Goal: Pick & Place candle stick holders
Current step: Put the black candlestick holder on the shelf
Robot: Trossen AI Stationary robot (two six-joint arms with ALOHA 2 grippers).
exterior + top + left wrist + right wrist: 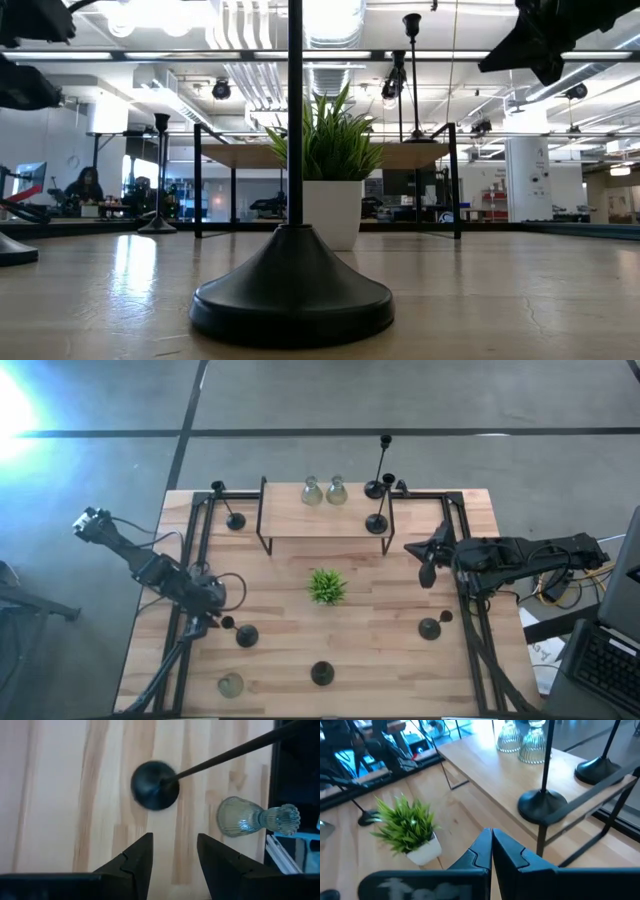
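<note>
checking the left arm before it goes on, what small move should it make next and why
Probably ease the left claw forward and down toward the black holder. Its jaws stand open and empty, with that holder's round base just ahead of them on the table, untouched. A glass holder stands upright close by, so a straight approach seems safest. The right claw waits shut near the shelf.

On the raised shelf point(322, 520) at the table's far side, two glass holders point(323, 490) stand side by side left of two tall black holders point(380, 488). The plant point(326, 586) sits mid-table before the shelf. Left gripper point(208, 622) hangs beside a black holder point(246, 636), a glass one point(231, 684) nearer the front edge; right gripper point(426, 565) hovers right of the shelf.
</note>
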